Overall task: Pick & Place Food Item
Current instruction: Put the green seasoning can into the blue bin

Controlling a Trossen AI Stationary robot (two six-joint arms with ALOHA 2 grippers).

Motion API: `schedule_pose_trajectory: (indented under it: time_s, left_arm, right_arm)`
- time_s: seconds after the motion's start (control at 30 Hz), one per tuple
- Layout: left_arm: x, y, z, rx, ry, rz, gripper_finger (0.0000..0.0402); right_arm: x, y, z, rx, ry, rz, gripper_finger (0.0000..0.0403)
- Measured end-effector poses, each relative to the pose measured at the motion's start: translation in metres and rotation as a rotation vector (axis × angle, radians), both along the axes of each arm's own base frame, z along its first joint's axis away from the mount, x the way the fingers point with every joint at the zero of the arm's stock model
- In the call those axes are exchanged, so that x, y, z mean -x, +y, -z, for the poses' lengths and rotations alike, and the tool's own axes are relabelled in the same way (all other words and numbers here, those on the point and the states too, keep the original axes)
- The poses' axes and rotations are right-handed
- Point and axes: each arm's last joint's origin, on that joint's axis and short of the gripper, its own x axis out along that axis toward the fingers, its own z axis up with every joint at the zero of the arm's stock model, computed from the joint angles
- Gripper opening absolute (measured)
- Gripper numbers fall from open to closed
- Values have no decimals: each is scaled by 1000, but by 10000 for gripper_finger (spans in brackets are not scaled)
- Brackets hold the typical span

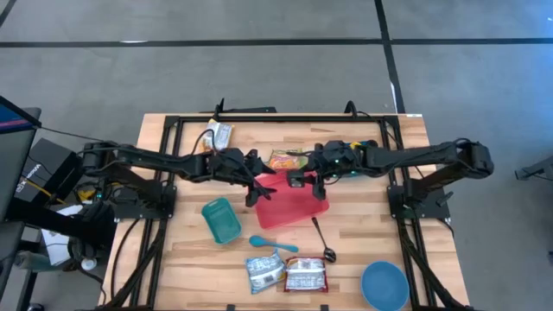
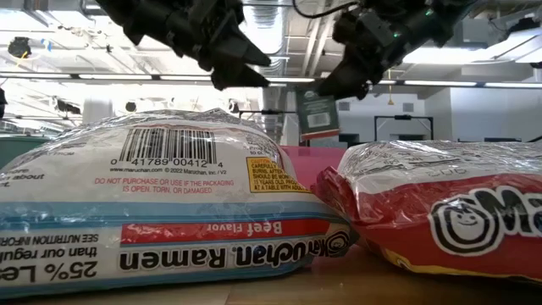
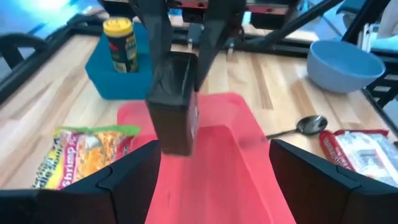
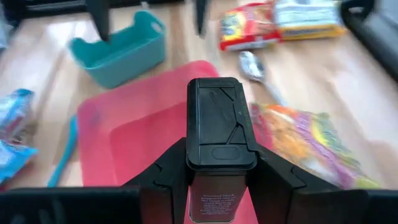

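Note:
My right gripper is shut on a dark rectangular container with a black lid and holds it above a red tray. The container also shows in the left wrist view and in the low view, where it has a green label. My left gripper is open and empty at the tray's left edge, facing the container; its fingers stand wide apart. A colourful snack bag lies flat on the table beyond the tray. My right gripper pinches the container's two opposite sides just below the lid between its two fingers. The fingers come from the right at a slant, more sideways than down. The container hangs upright below them, lid end up, clear of the red tray.
A teal basket, a blue spoon and a metal spoon lie near the tray. Two ramen packs and a blue bowl sit at the near edge. A yellow-lidded jar stands in a blue bin.

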Motion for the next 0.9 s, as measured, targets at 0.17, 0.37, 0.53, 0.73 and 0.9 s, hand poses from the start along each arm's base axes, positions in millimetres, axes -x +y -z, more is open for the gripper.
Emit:
schedule_pose_trajectory:
  time_s: [0.17, 0.37, 0.53, 0.73, 0.9]
  left_arm:
    - [5, 0, -8, -1, -13, -1, 296]
    - [6, 0, -7, -3, -6, -5, 296]
    - [6, 0, -8, -3, -14, -7, 296]
    - [6, 0, -8, -4, -15, -6, 296]
    - [6, 0, -8, -3, -15, -6, 296]
  right_arm:
    - [22, 0, -16, 60, 14, 105, 122]
    - [54, 0, -20, 86, 12, 258, 122]
    - [74, -1, -16, 88, -18, 404, 122]
    - [87, -3, -5, 70, -36, 580, 122]
    - [92, -5, 5, 59, -28, 737, 122]
